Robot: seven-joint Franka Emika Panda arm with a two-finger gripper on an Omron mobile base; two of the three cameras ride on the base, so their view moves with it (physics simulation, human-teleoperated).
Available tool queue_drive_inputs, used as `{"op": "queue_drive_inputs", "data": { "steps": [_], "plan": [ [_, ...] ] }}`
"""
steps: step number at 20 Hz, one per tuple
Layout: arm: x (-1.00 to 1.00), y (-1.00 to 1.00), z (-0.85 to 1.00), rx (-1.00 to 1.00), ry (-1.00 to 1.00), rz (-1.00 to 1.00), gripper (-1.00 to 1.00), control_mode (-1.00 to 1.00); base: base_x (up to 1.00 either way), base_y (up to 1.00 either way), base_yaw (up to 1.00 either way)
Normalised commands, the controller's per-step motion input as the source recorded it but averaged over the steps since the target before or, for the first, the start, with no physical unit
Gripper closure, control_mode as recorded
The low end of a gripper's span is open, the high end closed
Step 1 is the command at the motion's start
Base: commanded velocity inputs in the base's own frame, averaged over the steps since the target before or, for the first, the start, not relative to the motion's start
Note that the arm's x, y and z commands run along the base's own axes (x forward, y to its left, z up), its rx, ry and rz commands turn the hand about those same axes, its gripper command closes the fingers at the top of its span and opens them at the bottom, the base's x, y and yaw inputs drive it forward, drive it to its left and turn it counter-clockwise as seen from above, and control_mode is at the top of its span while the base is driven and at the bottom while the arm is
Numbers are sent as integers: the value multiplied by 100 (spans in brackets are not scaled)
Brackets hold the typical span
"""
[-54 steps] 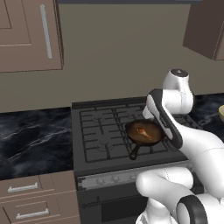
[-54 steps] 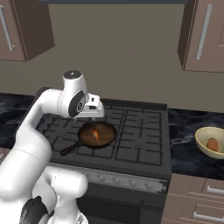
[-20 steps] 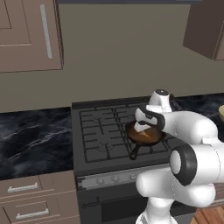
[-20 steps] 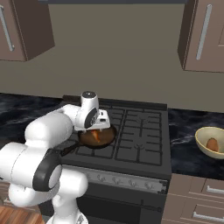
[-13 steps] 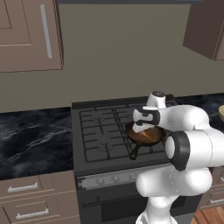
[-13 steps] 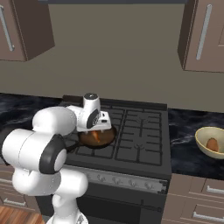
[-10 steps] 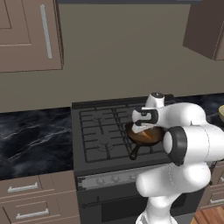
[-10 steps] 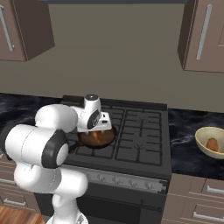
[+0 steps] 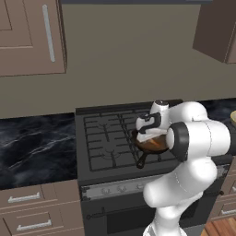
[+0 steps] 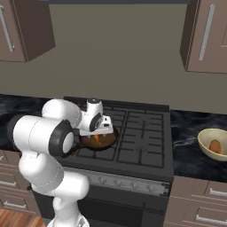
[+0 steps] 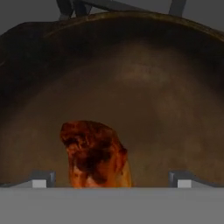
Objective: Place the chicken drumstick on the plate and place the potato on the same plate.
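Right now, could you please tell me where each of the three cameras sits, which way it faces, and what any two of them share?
Left base view: behind the arm's left, facing forward and down at the black gas stove; white arm at lower right.
Right base view: behind its right, facing the same stove; arm at lower left, pale-yellow bowl at right.
Hand view: on the hand, looking into the dark round skillet at the orange-brown chicken drumstick; open end effector tips at bottom.
Shared: both base views show the skillet and arm.

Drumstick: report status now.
Tool open, low inside skillet. Chicken drumstick between fingertips, not gripped. Nothing in the way.
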Motion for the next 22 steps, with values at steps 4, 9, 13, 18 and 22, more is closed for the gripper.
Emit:
{"op": "queue_drive_inputs", "data": {
  "steps": [4,9,13,18,22],
  "plan": [
    [20,12,-33,-4,4,0,-100,-100,0,0,0],
    [24,17,-36,-5,5,0,100,-100,0,0,0],
    [5,1,-49,-1,3,3,100,-100,0,0,0],
    [0,4,-47,0,1,4,100,-100,0,0,0],
    [0,12,-19,0,-5,14,100,-100,0,0,0]
  ]
}}
